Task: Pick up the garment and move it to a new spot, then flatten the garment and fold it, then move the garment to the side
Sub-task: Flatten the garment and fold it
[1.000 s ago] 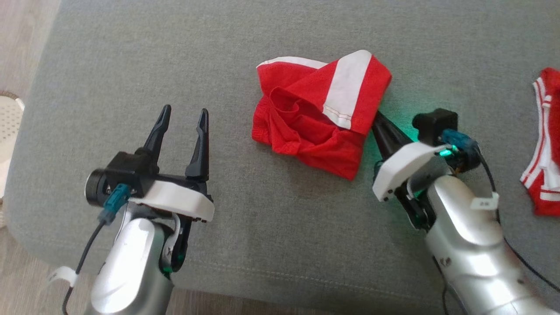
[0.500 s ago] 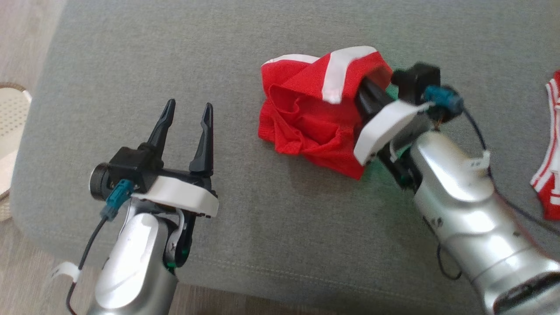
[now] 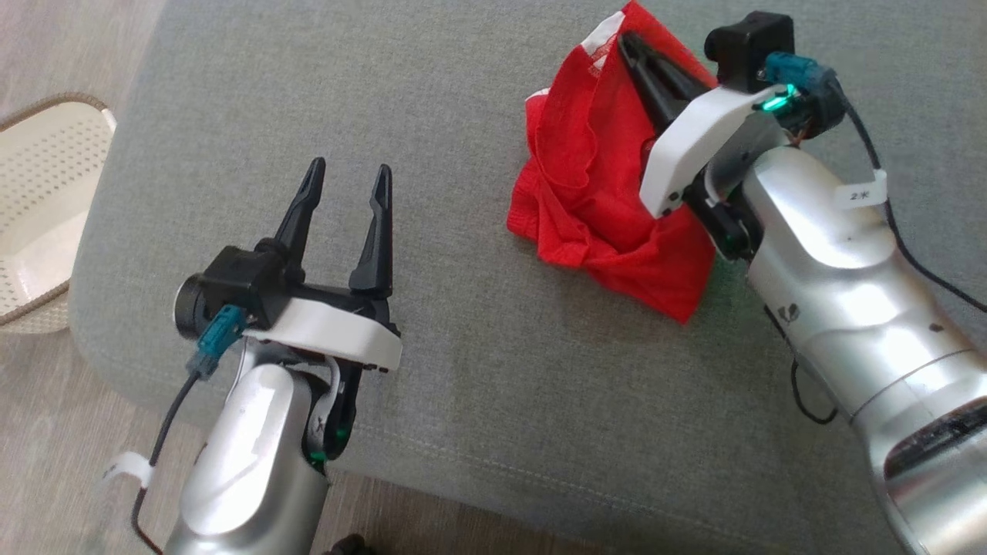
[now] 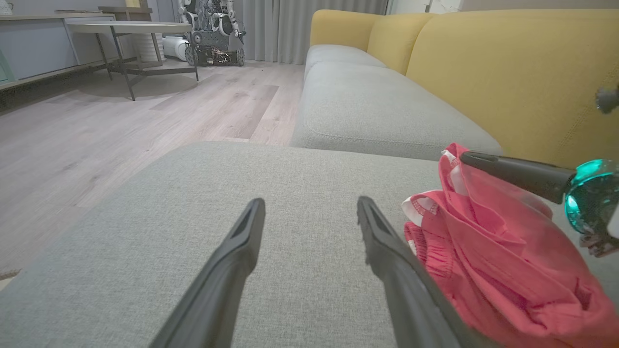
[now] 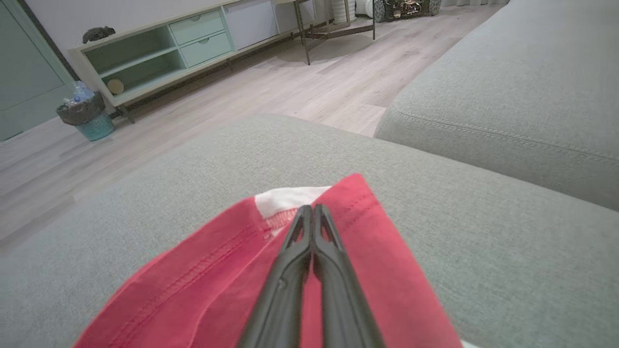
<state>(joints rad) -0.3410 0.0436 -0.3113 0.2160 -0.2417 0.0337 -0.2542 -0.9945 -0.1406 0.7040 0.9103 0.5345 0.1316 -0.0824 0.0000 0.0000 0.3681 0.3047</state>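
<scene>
Right claw [image 3: 624, 38] pinches the upper edge of the red garment [image 3: 594, 193]; left claw [image 3: 348, 171] stands spread above the grey sofa cushion [image 3: 493, 370].

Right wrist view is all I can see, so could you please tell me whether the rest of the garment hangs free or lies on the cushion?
Observer: In the head view, the right gripper holds one corner of the garment raised, while its lower part lies bunched on the cushion.
Operator: Thank you. Where is the other gripper?
Observer: The left gripper hovers open over the cushion, to the garment's left. It is apart from the garment and holds nothing.
Operator: Is anything beside the cushion on that side?
Observer: A pale perforated basket stands on the floor by the cushion's left edge.
</scene>
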